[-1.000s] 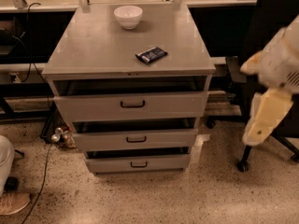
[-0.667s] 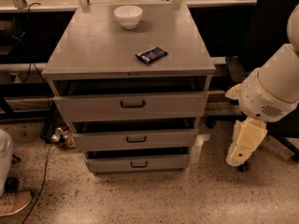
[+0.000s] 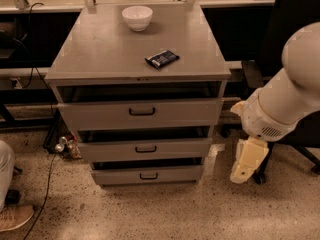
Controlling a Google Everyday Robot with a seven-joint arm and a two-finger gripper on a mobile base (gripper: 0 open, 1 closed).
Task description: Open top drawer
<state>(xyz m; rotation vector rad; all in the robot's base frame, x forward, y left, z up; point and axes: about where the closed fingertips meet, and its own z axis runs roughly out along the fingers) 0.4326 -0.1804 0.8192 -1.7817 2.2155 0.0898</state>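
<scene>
The top drawer (image 3: pixel 100 118) is the widest and tallest of three grey metal drawers in a cabinet. It has a small dark pull handle (image 3: pixel 142 112) at mid-front. Its front stands a little out from the cabinet frame, with a dark gap above it. The two narrower drawers below, the middle drawer (image 3: pixel 115 151) and the bottom drawer (image 3: pixel 120 175), also stand slightly out. My gripper (image 3: pixel 246 163) is cream-coloured and hangs pointing down from the white arm (image 3: pixel 285 101). It is to the right of the cabinet, well above the floor, and apart from all drawers.
A white bowl (image 3: pixel 137 17) and a dark packet (image 3: pixel 162 58) lie on the cabinet top (image 3: pixel 100 49). A black chair (image 3: pixel 292 39) stands behind my arm at the right. A cable (image 3: pixel 47 184), cans (image 3: pixel 65 146) and a person's shoe (image 3: pixel 15 217) are on the floor at left.
My arm and gripper have moved down and to the left, closer to the cabinet's right side. The drawers have not moved.
</scene>
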